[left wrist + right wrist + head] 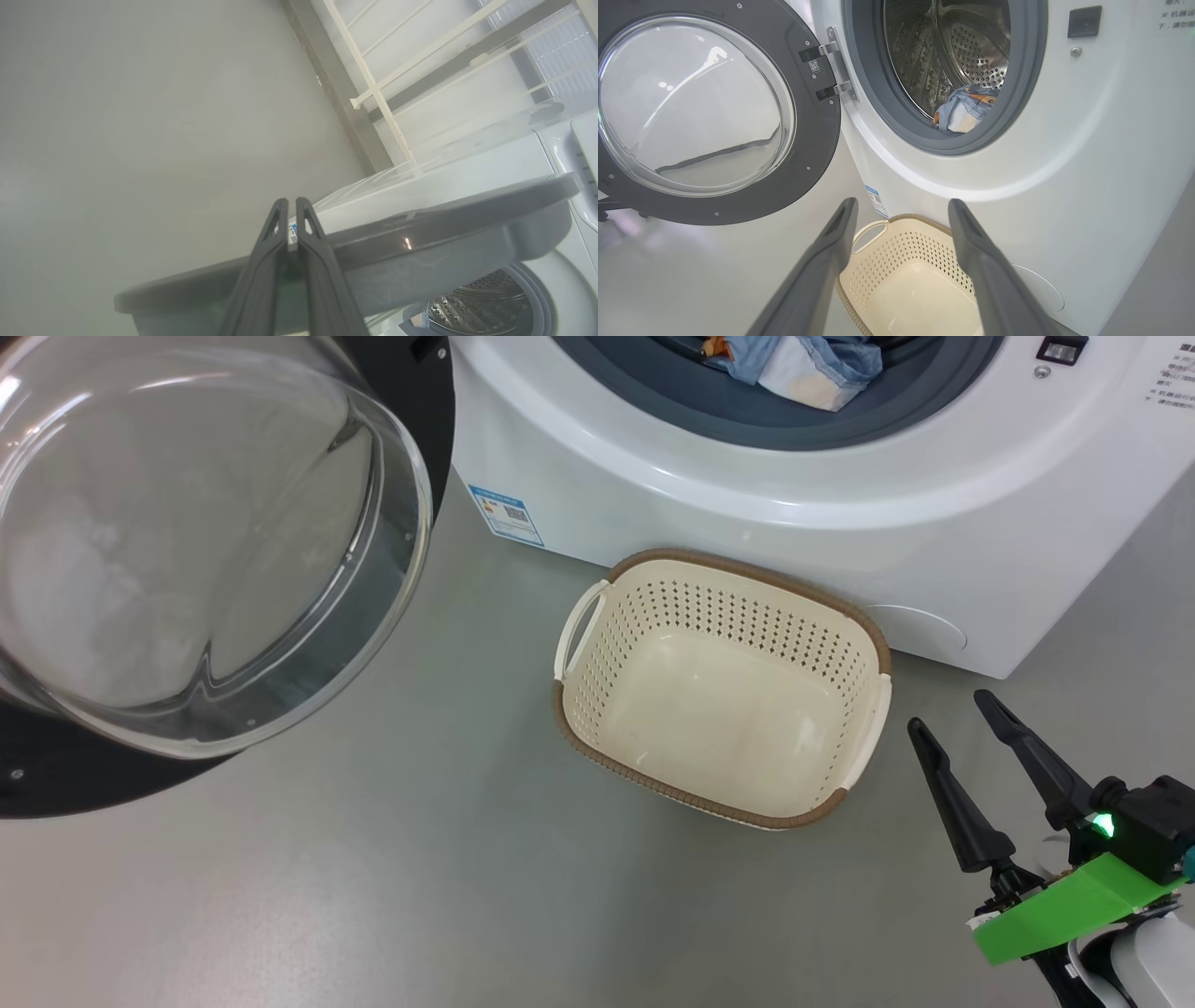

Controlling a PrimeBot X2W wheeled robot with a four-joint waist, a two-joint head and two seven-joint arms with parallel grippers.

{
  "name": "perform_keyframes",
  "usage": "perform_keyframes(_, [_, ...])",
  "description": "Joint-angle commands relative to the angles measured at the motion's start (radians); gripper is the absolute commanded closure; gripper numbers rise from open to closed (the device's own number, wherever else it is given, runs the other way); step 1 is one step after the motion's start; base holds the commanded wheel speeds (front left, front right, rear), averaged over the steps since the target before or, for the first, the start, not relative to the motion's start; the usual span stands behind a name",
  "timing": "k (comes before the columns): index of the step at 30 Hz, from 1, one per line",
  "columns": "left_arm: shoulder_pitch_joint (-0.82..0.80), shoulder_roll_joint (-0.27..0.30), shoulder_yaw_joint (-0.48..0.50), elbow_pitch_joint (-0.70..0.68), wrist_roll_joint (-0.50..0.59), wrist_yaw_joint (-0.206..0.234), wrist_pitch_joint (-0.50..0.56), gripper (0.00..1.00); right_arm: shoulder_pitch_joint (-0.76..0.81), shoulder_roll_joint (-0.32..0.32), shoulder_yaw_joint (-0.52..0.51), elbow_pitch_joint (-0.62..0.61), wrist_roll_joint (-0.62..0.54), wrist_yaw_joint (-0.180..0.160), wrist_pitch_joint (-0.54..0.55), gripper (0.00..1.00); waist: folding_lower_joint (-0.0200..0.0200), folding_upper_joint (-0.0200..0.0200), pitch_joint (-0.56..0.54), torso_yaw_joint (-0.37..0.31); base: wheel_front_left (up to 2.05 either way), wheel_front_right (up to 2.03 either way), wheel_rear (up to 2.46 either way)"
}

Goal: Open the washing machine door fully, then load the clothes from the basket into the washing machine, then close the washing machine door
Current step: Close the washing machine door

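Note:
The washing machine door [187,541] stands swung open at the left, its glass bowl bulging toward me; the right wrist view shows the door [714,116] on its hinge. The clothes [803,364] lie in a bundle at the front of the steel drum of the washing machine [747,476], light blue with orange and cream showing [966,109]. The basket [747,569] sits on the floor against the washer's front with nothing in it. My right gripper [948,709] hangs open to the basket's right. My left gripper [290,201] is shut on nothing, at the door's grey edge [420,233].
Grey floor spreads around the basket and under the open door. A blue label sticker [506,513] marks the washer's lower front. In the left wrist view a white railing [373,93] stands by the wall behind the machine.

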Motion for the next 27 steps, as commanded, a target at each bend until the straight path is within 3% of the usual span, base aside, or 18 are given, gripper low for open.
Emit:
perform_keyframes(1, [-0.002,0.069,0.014,-0.019,-0.013,-0.007,0.024,1.00,-0.010,-0.018,0.022,-0.023,0.009,0.007,-0.008,0.00,0.0000,0.0000,-0.002,-0.001,0.00,0.00,0.00])
perform_keyframes(11, [0.025,0.052,-0.010,-0.067,-0.049,-0.003,0.173,1.00,-0.004,-0.014,0.015,-0.020,0.011,0.007,-0.008,0.00,0.0000,0.0000,-0.024,-0.001,0.00,0.00,0.00])
perform_keyframes(27, [0.118,0.033,-0.044,-0.261,-0.135,-0.019,0.431,1.00,0.034,0.017,-0.003,-0.019,0.017,0.007,-0.008,0.00,0.0000,0.0000,-0.105,-0.007,0.00,0.00,0.00])
